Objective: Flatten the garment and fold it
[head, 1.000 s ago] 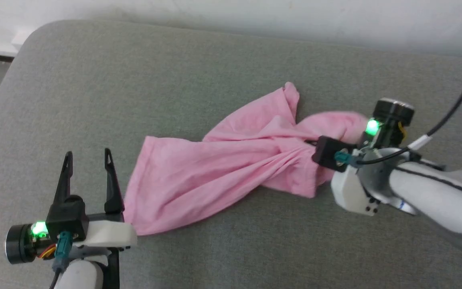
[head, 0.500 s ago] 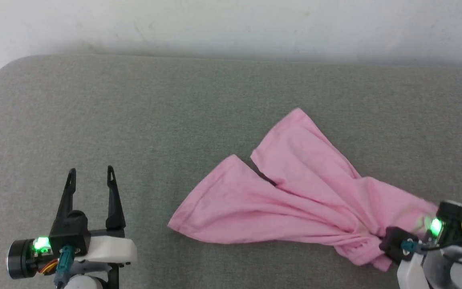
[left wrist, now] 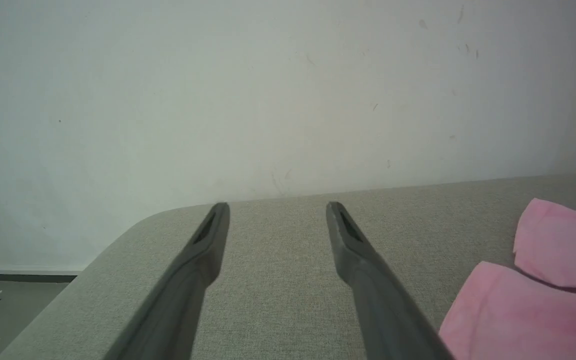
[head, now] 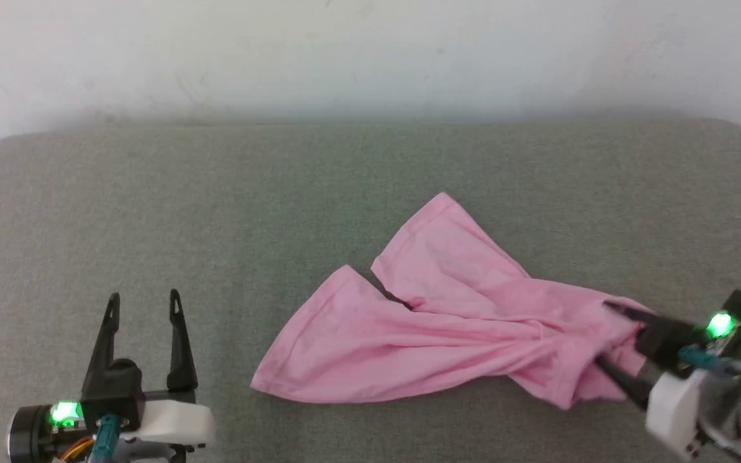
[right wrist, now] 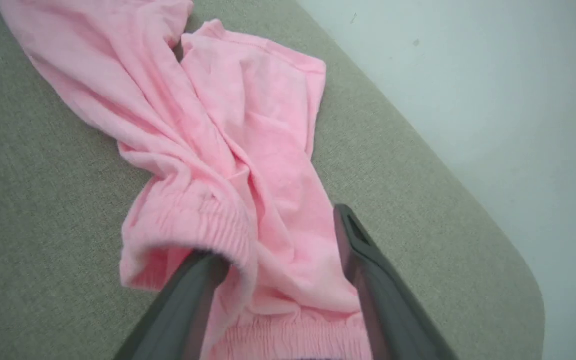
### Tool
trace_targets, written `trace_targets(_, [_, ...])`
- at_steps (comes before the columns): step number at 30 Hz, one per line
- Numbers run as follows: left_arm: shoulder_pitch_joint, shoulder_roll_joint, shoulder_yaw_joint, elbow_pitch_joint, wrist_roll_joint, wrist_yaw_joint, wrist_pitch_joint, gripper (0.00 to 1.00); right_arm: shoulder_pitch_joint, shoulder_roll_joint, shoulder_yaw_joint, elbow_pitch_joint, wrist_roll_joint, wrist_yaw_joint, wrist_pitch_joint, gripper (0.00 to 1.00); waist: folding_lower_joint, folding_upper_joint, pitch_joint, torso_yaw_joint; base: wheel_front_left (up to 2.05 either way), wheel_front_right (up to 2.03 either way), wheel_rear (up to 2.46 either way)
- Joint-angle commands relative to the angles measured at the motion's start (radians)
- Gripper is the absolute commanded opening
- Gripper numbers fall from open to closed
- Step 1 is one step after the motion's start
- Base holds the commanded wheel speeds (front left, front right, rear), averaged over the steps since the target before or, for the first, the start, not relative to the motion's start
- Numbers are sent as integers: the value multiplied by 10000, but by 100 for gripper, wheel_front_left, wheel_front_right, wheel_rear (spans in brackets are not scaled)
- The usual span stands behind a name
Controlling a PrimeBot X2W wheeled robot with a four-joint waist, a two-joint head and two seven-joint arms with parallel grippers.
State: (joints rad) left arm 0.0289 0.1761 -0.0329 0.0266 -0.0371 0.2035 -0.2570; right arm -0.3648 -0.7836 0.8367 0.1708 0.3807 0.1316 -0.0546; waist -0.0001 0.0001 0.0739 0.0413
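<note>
**Head view.** The garment (head: 448, 321) lies rumpled on the grey cushion (head: 216, 212), right of centre. Its two legs fan leftward and its waist is bunched at the right gripper (head: 602, 333), whose fingers stand apart, clamping nothing. The left gripper (head: 144, 296), spread and empty, hovers well apart from the cloth.

**Left wrist view.** Parted fingers over bare cushion; the leg hems show at the right edge.

**Right wrist view.** The gathered waistband (right wrist: 203, 220) drapes over one finger. The cloth looks thin, light and limp. The firmer waistband corners probably offer the surest hold.
</note>
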Motion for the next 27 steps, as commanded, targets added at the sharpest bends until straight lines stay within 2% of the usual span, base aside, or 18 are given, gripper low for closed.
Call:
trace_targets(1, [181, 1, -11, -58, 128, 7, -47, 100, 196, -264, -458, -464, -128, -9, 252, 100, 1, -1, -201, -167, 0, 0, 0])
trace_targets(5, [162, -6, -79, -175, 208, 4, -47, 100, 435, -815, -1841, -1744, -68, -9, 1030, 100, 1, -1, -210, -124, 0, 0, 0])
trace_targets(9, [30, -32, -228, -236, 291, -25, -47, 100, 567, -1308, -2639, -2472, 250, -9, 1956, 100, 1, -1, -113, 74, 0, 0, 0])
trace_targets(15, [-237, 8, -348, -316, 356, -38, -47, 100, 326, -1780, -2749, -2261, 1770, -9, 4131, 100, 1, -1, 193, 270, 0, 0, 0])
trace_targets(18, [-434, 20, -410, -369, 369, -51, -47, 100, -147, -1708, -2383, -1777, 2485, -9, 5294, 100, 1, -1, 423, 362, 0, 0, 0])
trace_targets(21, [-647, 5, -486, -422, 385, -44, -47, 100, -800, -1353, -1932, -1033, 2983, -9, 6011, 100, 1, -1, 696, 460, 0, 0, 0])
trace_targets(27, [-1041, -75, -650, -459, 378, -27, -47, 100, -1883, -408, -951, 835, 3159, -9, 6233, 100, 1, -1, 1297, 679, 0, 0, 0])
